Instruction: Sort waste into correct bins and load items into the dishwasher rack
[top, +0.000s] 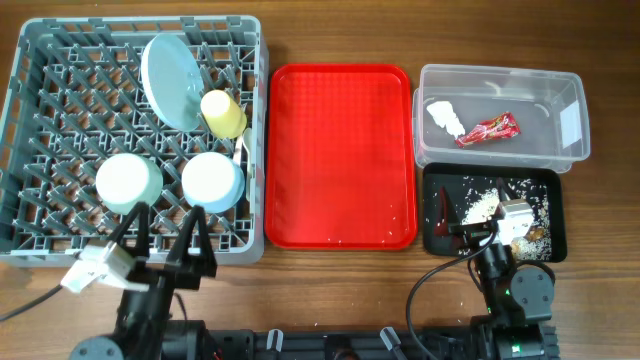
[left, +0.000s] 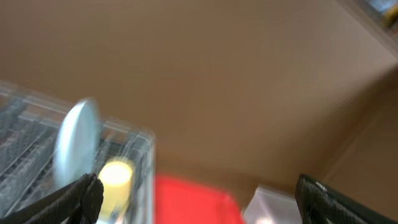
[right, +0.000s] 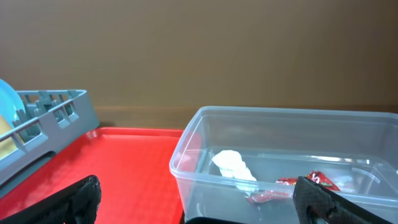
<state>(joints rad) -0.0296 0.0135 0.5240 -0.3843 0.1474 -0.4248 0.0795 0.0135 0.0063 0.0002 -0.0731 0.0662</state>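
The grey dishwasher rack (top: 40, 130) holds a light blue plate (top: 172, 80) on edge, a yellow cup (top: 222, 112) and two pale bowls (top: 128, 182) (top: 212, 180). The clear tub (top: 500, 75) contains a white tissue (top: 445, 118) and a red wrapper (top: 488, 129). Food scraps (top: 482, 205) lie in the black tray (top: 440, 235). My left gripper (top: 165, 235) hangs open and empty at the rack's near edge. My right gripper (top: 497, 232) is open and empty over the black tray's near side. It faces the tub (right: 186, 155), tissue (right: 231, 165) and wrapper (right: 298, 183).
A flat red serving tray (top: 340, 155) with a few white crumbs lies between the rack and the bins. The blurred left wrist view shows the plate (left: 78, 140), cup (left: 115, 177) and red tray (left: 193, 199). Bare wooden table runs along the front edge.
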